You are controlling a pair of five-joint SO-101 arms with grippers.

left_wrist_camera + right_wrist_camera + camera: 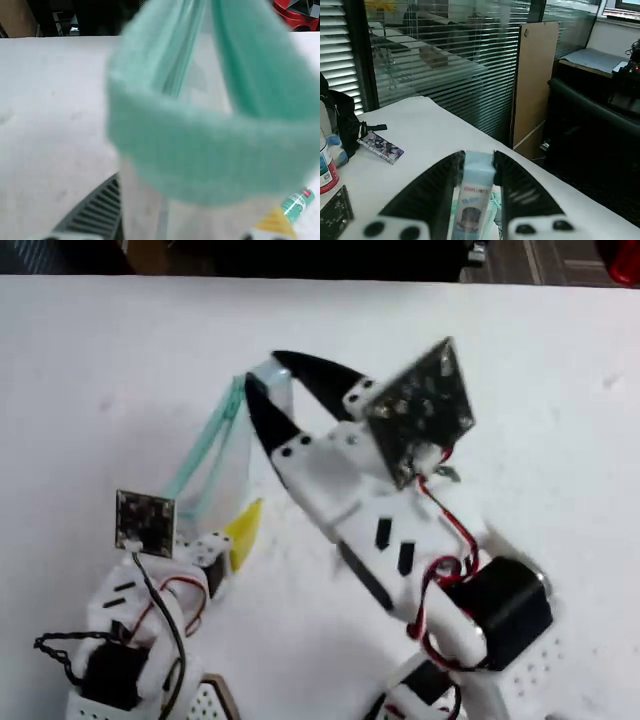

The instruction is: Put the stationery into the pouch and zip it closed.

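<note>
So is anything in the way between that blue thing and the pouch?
Nothing visible. The right gripper holds the blue item right at one end of the pouch, whose green zipper mouth gapes open.

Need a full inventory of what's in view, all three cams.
pouch: 1, clear with teal zip edging, on the table between the arms, mouth open
stationery block: 1, light blue, held over the pouch's far end
tube: 1, green and white, on the table by the pouch
card: 1, multicoloured print, flat on the table
bottle: 1, white-and-red label, beside the bag
bag: 1, black, on the table
table: 1, white
left pincer: 1, yellow and grey, at the pouch's near end
right pincer: 1, black, shut on the stationery block
</note>
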